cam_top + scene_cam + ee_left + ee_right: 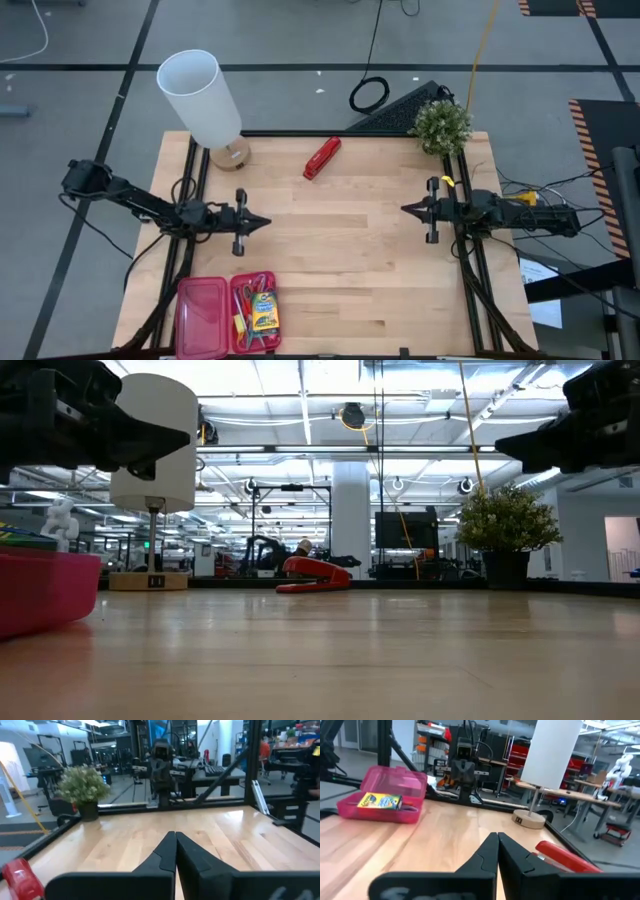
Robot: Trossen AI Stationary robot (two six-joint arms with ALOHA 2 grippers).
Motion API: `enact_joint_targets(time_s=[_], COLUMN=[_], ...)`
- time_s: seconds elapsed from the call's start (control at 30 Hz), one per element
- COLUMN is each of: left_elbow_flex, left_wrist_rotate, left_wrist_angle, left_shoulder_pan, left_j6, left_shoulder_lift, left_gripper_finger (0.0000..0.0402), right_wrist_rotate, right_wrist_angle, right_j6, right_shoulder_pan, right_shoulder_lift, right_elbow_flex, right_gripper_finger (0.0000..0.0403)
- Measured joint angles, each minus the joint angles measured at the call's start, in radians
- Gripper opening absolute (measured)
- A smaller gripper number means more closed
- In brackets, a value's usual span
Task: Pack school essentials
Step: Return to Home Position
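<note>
A pink pencil case lies open at the table's near left edge, its empty lid (201, 315) to the left and its tray (255, 312) to the right. In the tray lie the green-yellow crayon box (264, 312), red-handled scissors (248, 292) and other small stationery; the right wrist view shows the crayon box (380, 800) too. My left gripper (266, 223) hovers shut over the table's left middle. My right gripper (404, 209) hovers shut over the right middle. Both point toward the table's centre and hold nothing.
A red stapler (322, 157) lies at the far centre. A white lamp (205, 100) stands on a wooden base at the far left, a potted plant (441, 126) at the far right. Bare wood lies between the grippers.
</note>
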Motion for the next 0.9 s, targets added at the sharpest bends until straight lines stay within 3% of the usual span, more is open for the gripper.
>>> enact_joint_targets(time_s=[0.27, 0.53, 0.77, 0.9], left_elbow_flex=[0.0, 0.0, 0.0, 0.0], left_wrist_rotate=[-0.017, -0.113, -0.07, 0.017], left_wrist_angle=[-0.079, -0.314, -0.525, -0.606], left_shoulder_pan=[-0.093, -0.185, -0.194, -0.152], left_j6=[-0.047, -0.034, 0.029, 0.055], left_shoulder_lift=[-0.054, -0.238, -0.451, -0.57], left_gripper_finger=[0.0003, 0.0002, 0.0001, 0.0001], right_wrist_rotate=[0.002, 0.002, 0.002, 0.002], right_wrist_angle=[0.009, 0.013, 0.015, 0.015], right_j6=[0.021, 0.028, 0.028, 0.028], right_shoulder_pan=[0.0, 0.0, 0.0, 0.0], right_shoulder_lift=[0.001, 0.001, 0.001, 0.001], right_elbow_flex=[0.0, 0.0, 0.0, 0.0], right_gripper_finger=[0.0, 0.0, 0.0, 0.0])
